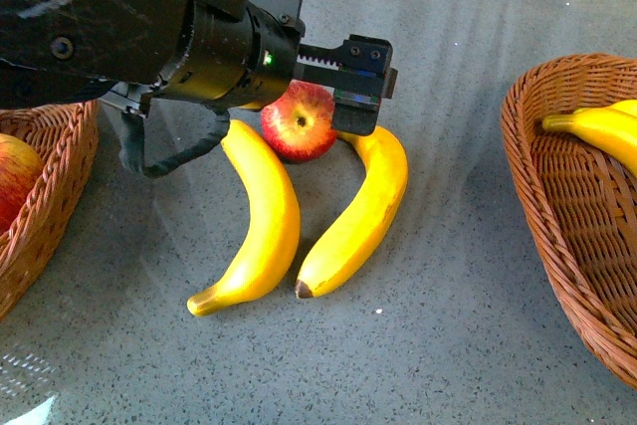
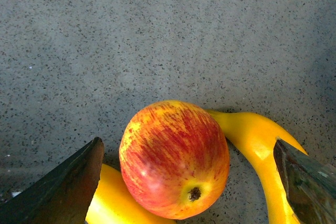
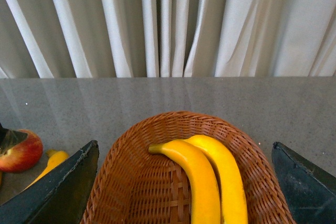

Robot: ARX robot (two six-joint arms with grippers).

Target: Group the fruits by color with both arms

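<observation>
Grey table (image 1: 448, 345) with a wicker basket on each side. Right basket (image 1: 567, 216) has two bananas (image 3: 205, 187) in it, and the right gripper (image 3: 184, 145) hangs above it, jaws spread wide. Left arm (image 1: 119, 17) is over the middle, left gripper (image 2: 186, 141) spread wide around an apple (image 2: 173, 161) without touching. Left banana (image 1: 261, 216) and right banana (image 1: 363, 211) flank that apple. Left basket (image 1: 60, 146) holds a second apple (image 1: 15, 176).

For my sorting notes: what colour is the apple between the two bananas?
The apple is red-streaked over yellow; the left wrist view shows it best.
</observation>
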